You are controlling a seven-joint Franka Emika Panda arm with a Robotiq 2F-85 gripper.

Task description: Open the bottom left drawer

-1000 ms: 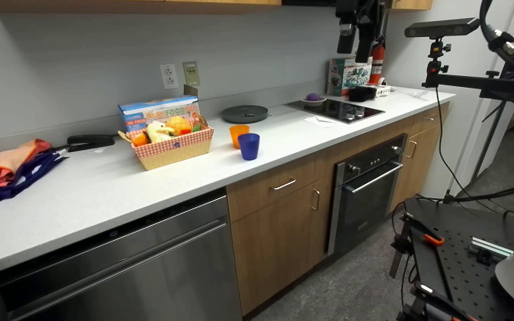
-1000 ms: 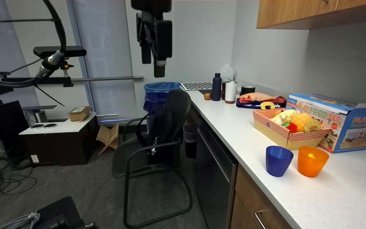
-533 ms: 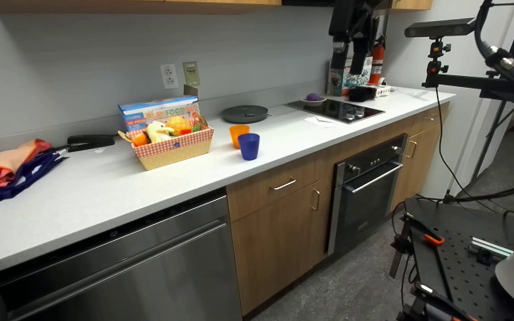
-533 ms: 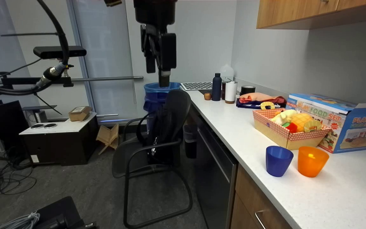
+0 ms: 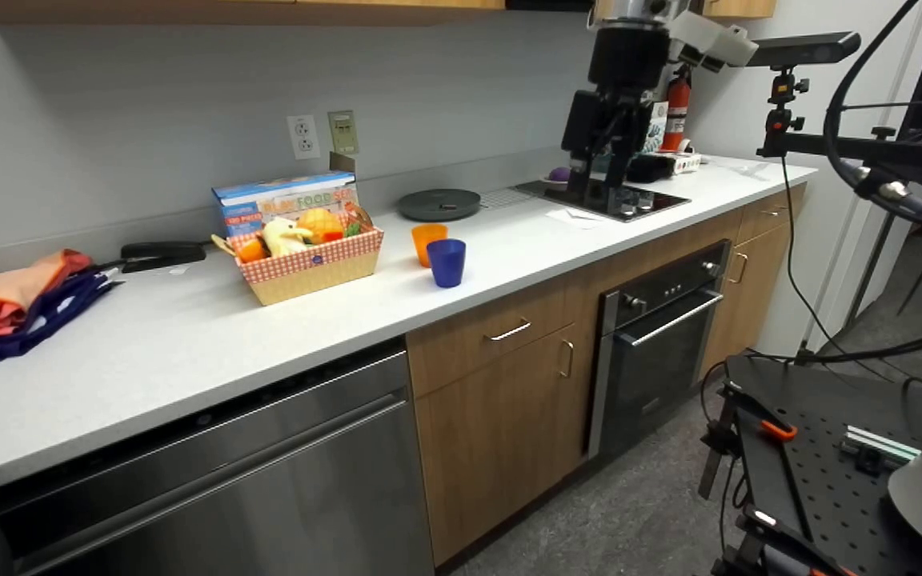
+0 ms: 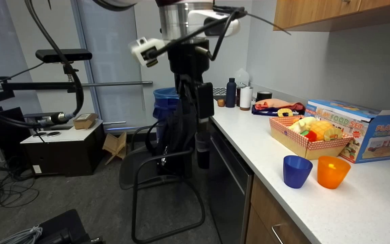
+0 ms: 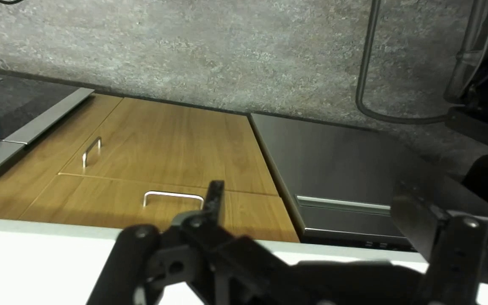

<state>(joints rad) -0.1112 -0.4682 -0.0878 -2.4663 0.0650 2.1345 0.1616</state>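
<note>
The drawer (image 5: 453,348) is shut under the counter, with a wide, brown wood front and a short silver bar handle (image 5: 509,330). Its front also shows in an exterior view (image 6: 266,205) and in the wrist view (image 7: 104,195), where its handle (image 7: 174,195) lies just left of one finger. My gripper (image 5: 595,196) points down, apart from the drawer, and looks higher than its handle. The gripper also shows in an exterior view (image 6: 193,118). In the wrist view the fingers (image 7: 311,197) are wide apart with nothing between them. The drawer's inside is hidden.
A brown cabinet door (image 5: 501,436) is below the drawer. A dishwasher (image 5: 269,496) and an oven (image 5: 657,344) flank it. The white counter (image 5: 181,344) holds a blue cup (image 5: 446,264), an orange cup (image 5: 427,240) and a food basket (image 5: 317,272). A chair (image 6: 168,162) stands near the dishwasher.
My gripper and arm have moved down in both exterior views, and the wrist is now in sight. The hanging cable has shifted with the arm. The drawer has stayed shut.
</note>
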